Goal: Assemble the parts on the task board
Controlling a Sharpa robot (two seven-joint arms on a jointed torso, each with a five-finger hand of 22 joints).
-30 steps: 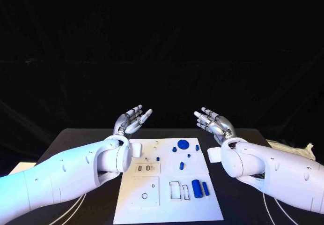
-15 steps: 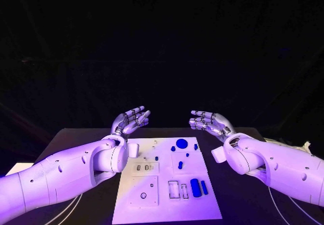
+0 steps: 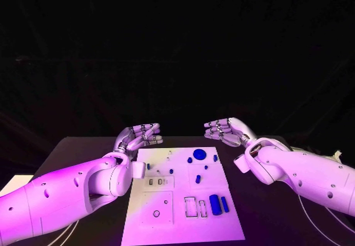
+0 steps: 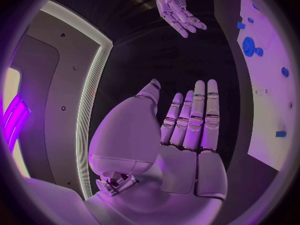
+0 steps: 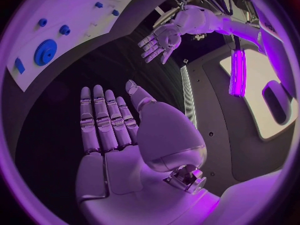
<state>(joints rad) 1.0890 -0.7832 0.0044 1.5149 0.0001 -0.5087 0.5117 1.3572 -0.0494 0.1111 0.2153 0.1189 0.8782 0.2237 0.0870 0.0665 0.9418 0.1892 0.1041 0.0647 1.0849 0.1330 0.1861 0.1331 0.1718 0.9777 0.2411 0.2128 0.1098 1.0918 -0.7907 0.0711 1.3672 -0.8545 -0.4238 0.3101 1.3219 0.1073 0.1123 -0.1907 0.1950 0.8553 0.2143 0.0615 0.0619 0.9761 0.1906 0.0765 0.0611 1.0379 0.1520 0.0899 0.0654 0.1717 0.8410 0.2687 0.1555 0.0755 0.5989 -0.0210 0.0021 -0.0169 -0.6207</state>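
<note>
Black worktop [image 3: 89,148] carries everything I have to work with, and the white task board [image 3: 181,228] lies flat in the middle of it, running away from me. Nearest on the board I see two upright blue bars [image 3: 214,204] side by side next to outlined slots [image 3: 191,206], with a small ring mark [image 3: 156,213] off to their left. Further up sits a short blue peg [image 3: 197,179], then a scatter of small blue studs, and near the far edge a round blue disc [image 3: 199,154]. I judge these parts to be light, rigid plastic, smooth and a little slippery, so I would pinch the bars across their long flat sides and take the disc by its rim; the tiny studs look easy to flick away. Beyond the board's far corners both robot hands hover above the worktop, touching nothing. My left robot hand [image 3: 138,137] has its fingers extended side by side, straight and empty, which its wrist view confirms [image 4: 187,135]. My right robot hand [image 3: 228,131] is likewise unclenched with nothing in it, palm plain in its own wrist view [image 5: 109,130].
</note>
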